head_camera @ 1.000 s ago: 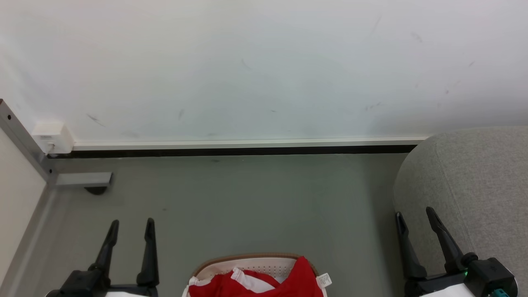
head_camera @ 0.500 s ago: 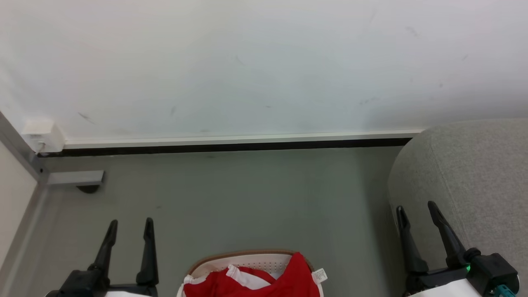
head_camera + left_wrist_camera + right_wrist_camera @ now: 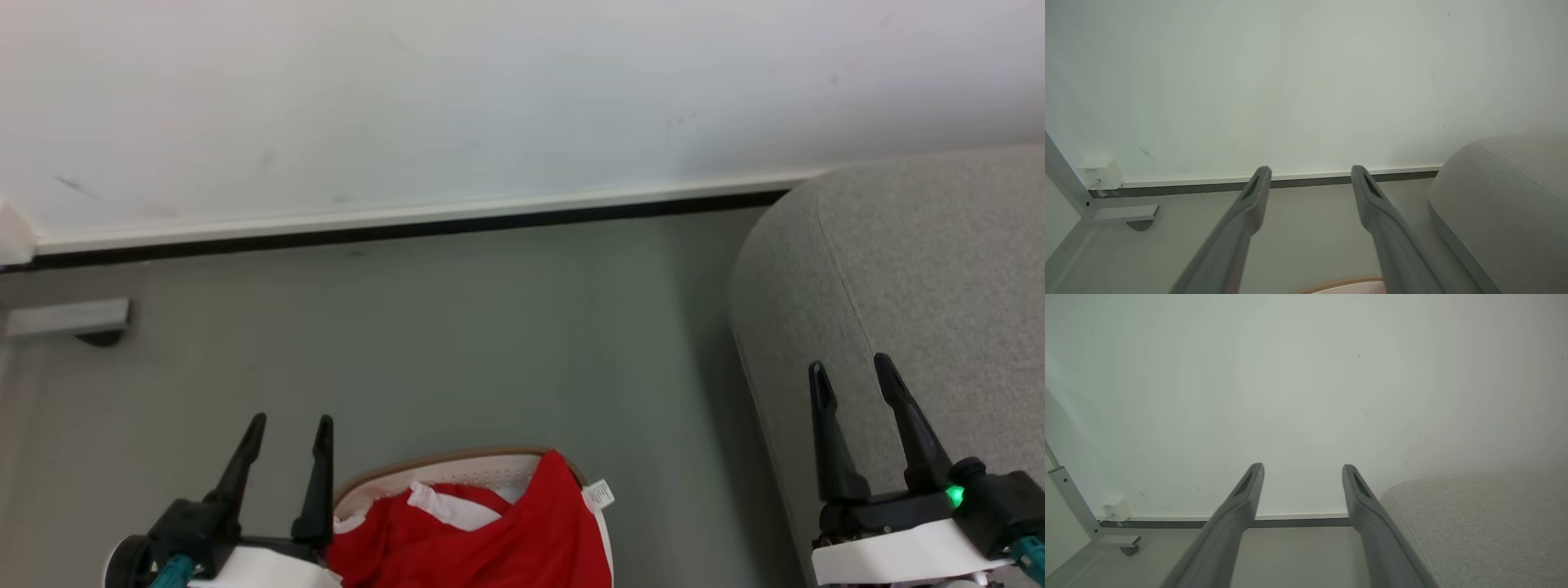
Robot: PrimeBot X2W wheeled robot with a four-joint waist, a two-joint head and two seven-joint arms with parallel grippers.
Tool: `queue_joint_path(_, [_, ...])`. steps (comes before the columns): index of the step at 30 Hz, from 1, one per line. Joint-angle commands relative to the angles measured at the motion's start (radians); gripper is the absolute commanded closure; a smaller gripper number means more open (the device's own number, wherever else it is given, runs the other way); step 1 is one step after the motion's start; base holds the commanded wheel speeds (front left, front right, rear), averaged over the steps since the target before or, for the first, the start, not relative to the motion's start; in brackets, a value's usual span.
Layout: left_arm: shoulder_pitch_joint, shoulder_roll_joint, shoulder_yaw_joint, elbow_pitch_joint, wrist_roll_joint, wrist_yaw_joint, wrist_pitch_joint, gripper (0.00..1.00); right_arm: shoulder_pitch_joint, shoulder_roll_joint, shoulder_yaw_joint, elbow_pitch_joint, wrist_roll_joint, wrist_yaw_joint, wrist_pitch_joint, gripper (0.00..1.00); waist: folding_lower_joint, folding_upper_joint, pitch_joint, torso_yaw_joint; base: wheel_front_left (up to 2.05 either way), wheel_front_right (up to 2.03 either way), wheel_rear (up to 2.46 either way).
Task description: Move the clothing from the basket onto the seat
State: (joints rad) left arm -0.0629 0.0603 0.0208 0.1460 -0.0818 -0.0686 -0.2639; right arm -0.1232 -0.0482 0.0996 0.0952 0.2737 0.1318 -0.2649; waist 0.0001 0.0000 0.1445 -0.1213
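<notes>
Clothing [image 3: 482, 531]: red, white trim, tag at right edge. Heaped in basket [image 3: 441, 459], draped over right rim, lower part cut off by head view's bottom edge. Left wrist view catches sliver of tan rim at its bottom edge.

Seat [image 3: 922, 269] right of basket, floor [image 3: 490, 327] between.

Left gripper [image 3: 292, 420] just left of basket, fingers apart, empty, pointing toward wall [image 3: 1306, 375].

Right gripper [image 3: 849, 364] overlaps seat's rounded side, fingers spread, empty; contact unclear.

Wrist views add white box [image 3: 1100, 173] at skirting.
</notes>
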Motion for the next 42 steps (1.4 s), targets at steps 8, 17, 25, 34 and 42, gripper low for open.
queue_joint_path(8, [-0.138, 0.091, -0.093, 0.198, 0.007, -0.052, 0.039, 0.0, -0.067, -0.003, -0.049, -0.05, 0.06, -0.002, 0.001, 0.0, -0.0001, 0.0, 0.173, -0.063, 0.0, 0.0, 0.0])
queue_joint_path(17, [-0.308, 0.158, -0.233, 0.42, -0.033, -0.062, 0.102, 0.0, -0.159, -0.003, -0.087, -0.102, 0.082, -0.002, 0.001, 0.0, -0.0001, 0.0, 0.348, -0.106, 0.0, 0.0, 0.0])
queue_joint_path(25, [-0.452, 0.223, -0.454, 0.604, -0.12, -0.061, 0.177, 0.0, -0.215, -0.003, -0.099, -0.179, 0.108, -0.002, 0.001, 0.0, -0.0001, 0.0, 0.48, -0.142, 0.0, 0.0, 0.0])
queue_joint_path(34, [-0.612, 0.297, -0.705, 0.758, -0.18, -0.061, 0.267, 0.0, -0.261, -0.003, -0.083, -0.269, 0.124, -0.002, 0.001, 0.0, -0.0001, 0.0, 0.612, -0.185, 0.0, 0.0, 0.0])
queue_joint_path(42, [-0.724, 0.334, -0.89, 0.849, -0.216, -0.061, 0.337, 0.0, -0.283, -0.003, -0.081, -0.293, 0.162, -0.002, 0.001, 0.0, -0.0001, 0.0, 0.7, -0.23, 0.0, 0.0, 0.0])
